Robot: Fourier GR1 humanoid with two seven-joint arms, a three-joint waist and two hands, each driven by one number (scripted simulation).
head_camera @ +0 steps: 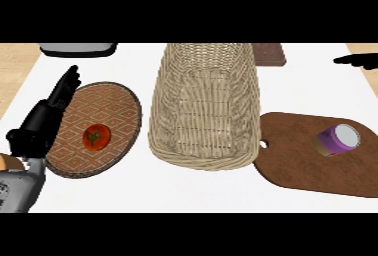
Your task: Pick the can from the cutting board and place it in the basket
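A white tabletop (317,90) seen from steeply above. In the middle stands a tall, pale wicker basket (203,105), its opening facing up. To its right lies a dark brown cutting board (303,175) whose left edge sits just beside the basket's base. The can (339,139) lies tilted on the right part of that board, its white lid turned toward the viewer; nothing touches it. To the left of the basket is a round woven plate (114,112) with a brown diamond pattern, and on it sits a small red item (96,136) with a green mark. The robot's left hand (38,127), black, rises from the lower left over the plate's left rim, its fingers (66,85) straight and held together, holding nothing. The right hand (360,61) shows only as a black sliver at the upper right edge, well away from the can; whether it is spread or closed cannot be told. A dark brown block (269,54) lies behind the basket at the top.
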